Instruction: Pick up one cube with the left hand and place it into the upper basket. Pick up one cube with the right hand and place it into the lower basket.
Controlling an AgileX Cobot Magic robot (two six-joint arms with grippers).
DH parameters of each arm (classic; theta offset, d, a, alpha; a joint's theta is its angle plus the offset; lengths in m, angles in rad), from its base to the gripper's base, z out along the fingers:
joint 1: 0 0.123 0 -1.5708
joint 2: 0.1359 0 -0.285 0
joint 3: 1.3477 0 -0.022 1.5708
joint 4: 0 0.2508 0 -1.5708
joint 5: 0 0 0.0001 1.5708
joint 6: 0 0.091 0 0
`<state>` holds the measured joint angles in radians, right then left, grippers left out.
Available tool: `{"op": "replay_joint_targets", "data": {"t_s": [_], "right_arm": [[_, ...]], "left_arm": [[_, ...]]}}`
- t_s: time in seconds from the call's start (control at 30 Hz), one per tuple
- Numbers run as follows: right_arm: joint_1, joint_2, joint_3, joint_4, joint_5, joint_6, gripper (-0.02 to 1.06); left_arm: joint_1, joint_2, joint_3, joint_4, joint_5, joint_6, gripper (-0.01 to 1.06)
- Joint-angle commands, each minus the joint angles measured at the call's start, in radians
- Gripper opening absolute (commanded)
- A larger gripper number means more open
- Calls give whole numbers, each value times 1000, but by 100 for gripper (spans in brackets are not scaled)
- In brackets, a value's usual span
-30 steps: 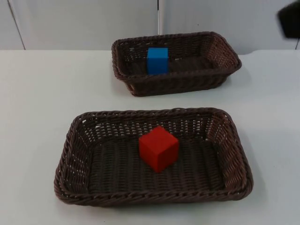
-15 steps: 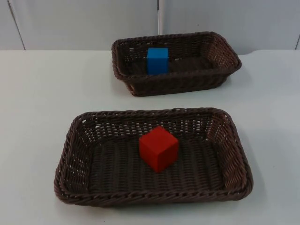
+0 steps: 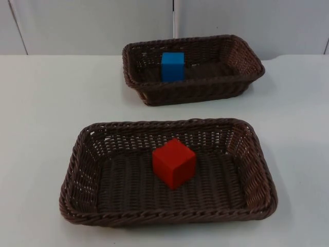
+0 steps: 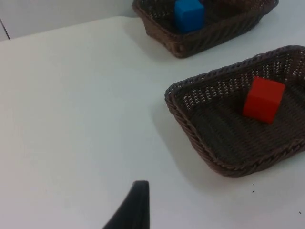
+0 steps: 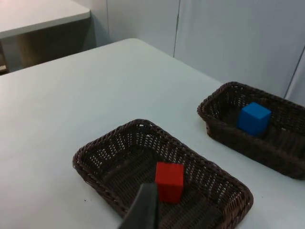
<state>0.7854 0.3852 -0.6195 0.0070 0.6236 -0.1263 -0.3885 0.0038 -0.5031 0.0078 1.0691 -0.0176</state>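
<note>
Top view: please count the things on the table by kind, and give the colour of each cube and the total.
Cubes: 2, a blue cube in the upper basket and a red cube in the lower basket.
Baskets: 2, both brown wicker.
Total: 4 things on the white table.

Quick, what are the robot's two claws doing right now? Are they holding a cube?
Left gripper: above the bare table, holding nothing; open or shut cannot be told.
Right gripper: away from the baskets, holding nothing; open or shut cannot be told.
</note>
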Motion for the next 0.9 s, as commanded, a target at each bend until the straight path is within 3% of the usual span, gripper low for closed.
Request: {"op": "replay_joint_targets", "data": {"t_s": [0.0,0.73,0.87], "right_arm": [[6,-58,2,-7,50,1,83],[6,-381,2,-7,397,68,83],[6,-385,6,-66,465,144,83]], "left_arm": [[-2,-4,4,10,3,-10,97],[-2,-4,6,-8,5,9,97],[-2,-4,6,-8,5,9,97]]}}
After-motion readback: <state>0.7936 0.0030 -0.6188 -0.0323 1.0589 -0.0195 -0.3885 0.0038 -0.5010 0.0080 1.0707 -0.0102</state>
